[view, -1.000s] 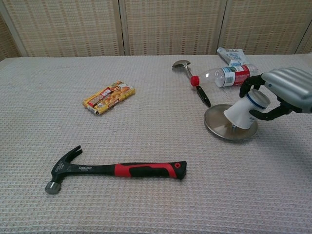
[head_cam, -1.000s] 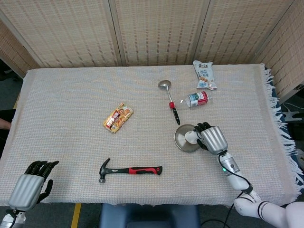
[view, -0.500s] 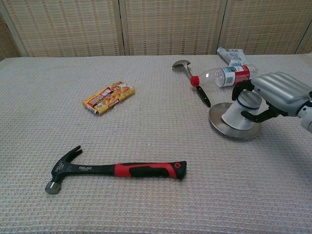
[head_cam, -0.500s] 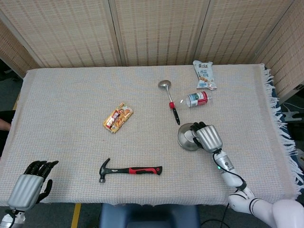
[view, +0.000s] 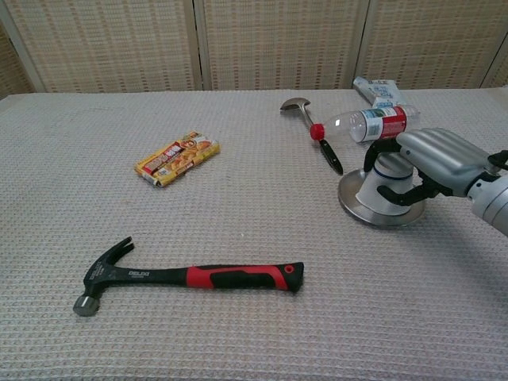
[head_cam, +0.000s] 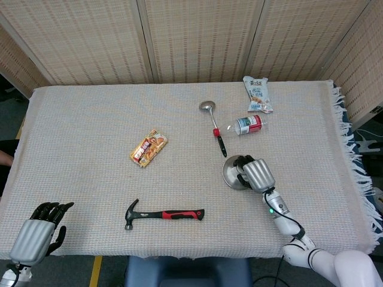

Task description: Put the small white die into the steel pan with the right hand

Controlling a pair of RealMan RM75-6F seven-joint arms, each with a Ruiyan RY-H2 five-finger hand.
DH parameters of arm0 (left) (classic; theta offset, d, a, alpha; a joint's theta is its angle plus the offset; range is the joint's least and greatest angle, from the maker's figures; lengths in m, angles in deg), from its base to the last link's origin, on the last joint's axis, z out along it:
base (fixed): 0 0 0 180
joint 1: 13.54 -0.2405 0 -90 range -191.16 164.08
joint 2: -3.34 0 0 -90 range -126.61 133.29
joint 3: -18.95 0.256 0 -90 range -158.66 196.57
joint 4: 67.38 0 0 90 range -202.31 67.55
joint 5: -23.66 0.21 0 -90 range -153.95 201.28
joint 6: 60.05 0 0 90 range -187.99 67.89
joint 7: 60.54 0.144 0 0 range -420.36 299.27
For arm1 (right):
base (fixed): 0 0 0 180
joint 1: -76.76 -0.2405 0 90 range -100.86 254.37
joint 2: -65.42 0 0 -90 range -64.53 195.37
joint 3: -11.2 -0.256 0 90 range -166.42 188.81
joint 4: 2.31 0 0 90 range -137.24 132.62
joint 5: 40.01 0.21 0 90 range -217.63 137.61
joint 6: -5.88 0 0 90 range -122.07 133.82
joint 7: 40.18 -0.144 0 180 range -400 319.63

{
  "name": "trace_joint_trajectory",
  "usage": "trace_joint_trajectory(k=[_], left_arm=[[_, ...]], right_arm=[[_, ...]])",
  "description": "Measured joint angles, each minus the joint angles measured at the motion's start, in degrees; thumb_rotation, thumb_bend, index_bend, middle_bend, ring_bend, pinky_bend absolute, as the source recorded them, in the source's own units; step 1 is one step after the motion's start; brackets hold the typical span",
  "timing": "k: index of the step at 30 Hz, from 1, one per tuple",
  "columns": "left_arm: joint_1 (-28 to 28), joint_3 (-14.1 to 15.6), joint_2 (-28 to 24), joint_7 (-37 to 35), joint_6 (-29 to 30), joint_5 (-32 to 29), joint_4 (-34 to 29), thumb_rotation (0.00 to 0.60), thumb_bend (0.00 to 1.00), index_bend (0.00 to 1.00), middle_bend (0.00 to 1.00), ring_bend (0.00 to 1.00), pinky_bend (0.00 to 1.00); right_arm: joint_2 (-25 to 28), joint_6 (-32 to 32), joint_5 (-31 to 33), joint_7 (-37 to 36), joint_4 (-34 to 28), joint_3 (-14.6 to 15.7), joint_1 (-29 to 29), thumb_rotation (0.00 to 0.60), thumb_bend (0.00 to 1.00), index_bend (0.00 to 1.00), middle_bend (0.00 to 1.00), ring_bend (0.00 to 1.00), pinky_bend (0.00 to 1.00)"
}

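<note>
My right hand (view: 432,163) has a smooth, silvery metallic shell with matt black fingers (view: 394,195), over the polished steel pan (view: 357,206). The table (view: 238,333) wears a rough, waffle-weave cloth. The hammer (view: 187,276) has a dull metal head and a glossy red-black grip; the bottle (view: 373,123) is clear plastic.

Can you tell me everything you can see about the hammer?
The hammer lies flat on the woven table cloth, near the front edge, left of the middle. Its dark metal head, with a curved claw, points left. The handle runs to the right: black near the head, with small white lettering too small to read, then a red and black grip that looks rubbery. Nothing touches it except the cloth; both hands are far from it.
</note>
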Motion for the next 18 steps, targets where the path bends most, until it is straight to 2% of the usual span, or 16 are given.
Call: trace_joint_trajectory(k=[5, 9, 18], left_arm=[[0.1, 0.1, 0.1, 0.1, -0.2, 0.0, 0.0, 0.6, 0.57, 0.17, 0.24, 0.18, 0.19], [0.1, 0.0, 0.1, 0.2, -0.2, 0.0, 0.0, 0.6, 0.57, 0.17, 0.24, 0.18, 0.19], [0.1, 0.1, 0.2, 0.4, -0.4, 0.0, 0.0, 0.6, 0.58, 0.17, 0.24, 0.18, 0.19]], right_arm=[[1.7, 1.0, 0.9, -3.2, -3.5, -0.3, 0.0, 0.6, 0.31, 0.6, 0.52, 0.48, 0.77], [2.2, 1.1, 1.3, -4.0, -3.5, -0.6, -0.1, 0.6, 0.31, 0.6, 0.53, 0.48, 0.78], [-1.2, -2.4, 0.9, 3.0, 7.2, -1.1, -0.1, 0.6, 0.32, 0.62, 0.53, 0.49, 0.78]])
